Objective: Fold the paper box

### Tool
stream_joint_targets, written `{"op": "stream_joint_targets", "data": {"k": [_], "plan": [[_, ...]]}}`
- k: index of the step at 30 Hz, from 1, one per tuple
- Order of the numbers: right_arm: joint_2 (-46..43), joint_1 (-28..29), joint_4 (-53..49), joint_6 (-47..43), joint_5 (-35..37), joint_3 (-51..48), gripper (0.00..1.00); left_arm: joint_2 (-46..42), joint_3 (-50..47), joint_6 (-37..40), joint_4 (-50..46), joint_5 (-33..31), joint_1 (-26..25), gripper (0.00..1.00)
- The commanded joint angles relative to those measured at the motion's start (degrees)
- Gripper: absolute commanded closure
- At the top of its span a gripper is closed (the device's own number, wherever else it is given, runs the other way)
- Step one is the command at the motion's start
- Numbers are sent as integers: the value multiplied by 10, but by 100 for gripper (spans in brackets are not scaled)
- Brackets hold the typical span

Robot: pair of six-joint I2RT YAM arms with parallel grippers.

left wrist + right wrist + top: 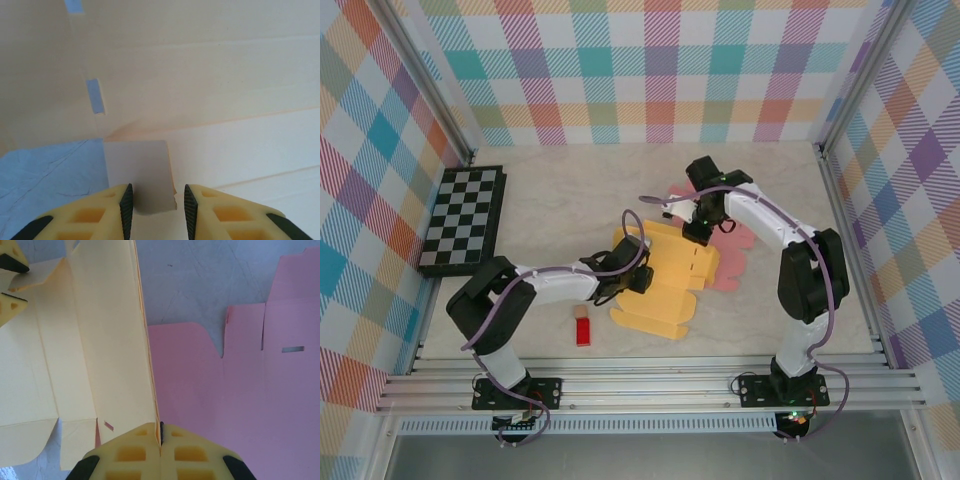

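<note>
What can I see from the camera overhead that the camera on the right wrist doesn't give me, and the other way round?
Overhead adds the surroundings: a checkerboard at the left side of the table and a small red block towards its near edge. The right wrist adds close detail: the right gripper pinched shut on an edge of the yellow paper box, and a narrow slot cut in the pink sheet. Both show the unfolded yellow box with the pink sheet lying next to it.
</note>
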Motion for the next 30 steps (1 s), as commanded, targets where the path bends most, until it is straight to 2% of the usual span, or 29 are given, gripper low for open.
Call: {"op": "stream_joint_targets", "data": {"k": [1, 5, 9, 11, 16, 20, 25, 27, 30], "plan": [[-29, -3, 37, 15, -16, -14, 100, -13, 12, 16, -13, -5, -9, 65], [-44, -11, 59, -6, -4, -36, 100, -74, -3, 26, -46, 10, 9, 57], [-73, -12, 103, -39, 13, -67, 100, -170, -39, 14, -71, 81, 75, 51], [-85, -12, 128, -58, 19, -84, 100, -223, -51, 19, -87, 94, 93, 50], [-124, -2, 214, -124, 39, -142, 100, -309, -68, 5, -119, 25, 117, 45], [-162, 16, 315, -205, 56, -201, 100, -308, -89, -24, -108, 2, 147, 46], [-193, 22, 350, -330, 28, -248, 100, -292, -109, -55, -86, -18, 189, 48], [-198, 22, 359, -337, 27, -255, 100, -278, -116, -66, -76, -11, 205, 50], [-205, 24, 378, -342, 31, -268, 100, -260, -128, -61, -43, 35, 209, 51]]}}
